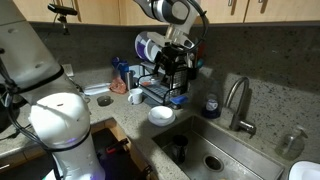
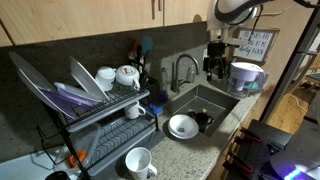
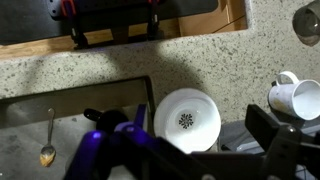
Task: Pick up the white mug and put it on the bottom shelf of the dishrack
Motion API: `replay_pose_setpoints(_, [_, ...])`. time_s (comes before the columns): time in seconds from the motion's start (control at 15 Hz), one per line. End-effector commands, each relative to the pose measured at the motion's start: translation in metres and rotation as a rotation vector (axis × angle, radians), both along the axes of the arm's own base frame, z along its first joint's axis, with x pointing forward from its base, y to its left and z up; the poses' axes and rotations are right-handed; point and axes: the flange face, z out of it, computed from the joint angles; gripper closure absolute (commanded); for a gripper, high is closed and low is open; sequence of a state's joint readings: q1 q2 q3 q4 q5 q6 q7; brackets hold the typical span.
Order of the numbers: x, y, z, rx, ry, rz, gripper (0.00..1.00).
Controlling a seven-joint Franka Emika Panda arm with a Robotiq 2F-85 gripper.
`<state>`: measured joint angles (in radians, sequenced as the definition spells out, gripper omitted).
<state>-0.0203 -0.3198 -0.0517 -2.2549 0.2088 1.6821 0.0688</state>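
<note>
White mug (image 2: 140,162) is seen upright on the desk (image 3: 120,60), just in front of the dishrack (image 2: 95,105), with its mouth up and nothing in contact with it. In the wrist view it is found at the right edge, near a white bowl (image 3: 187,120) that is placed by the edge of the sink (image 1: 240,150). The bottom shelf (image 2: 118,133) is not reached by the white mug; some white dish appears to be kept there, but free room seems to be left. The gripper (image 2: 216,70) is held high at the sink side, well apart from the white mug. Its fingers (image 3: 75,38) are spread wide in the wrist view, and nothing is held between them. So no part of the task is judged as done. The white mug is not yet grasped, and the approach, the grasp, the lift and the placing on the lower tier are all left.
</note>
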Motion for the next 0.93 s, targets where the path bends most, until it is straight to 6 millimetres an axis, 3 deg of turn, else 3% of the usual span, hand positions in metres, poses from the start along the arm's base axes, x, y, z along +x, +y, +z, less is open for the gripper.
replay_pose_setpoints(0.0, [-0.008,0.026,-0.009,-0.016,-0.022,0.099,0.00])
replay_pose_setpoints(0.53, [-0.027,0.074,-0.044,-0.009,-0.098,0.322,0.00])
replay_pose_setpoints(0.6, [-0.016,0.069,-0.041,-0.005,-0.059,0.279,0.00])
replay_pose_setpoints(0.87, [-0.021,0.076,-0.047,-0.007,-0.067,0.307,0.00])
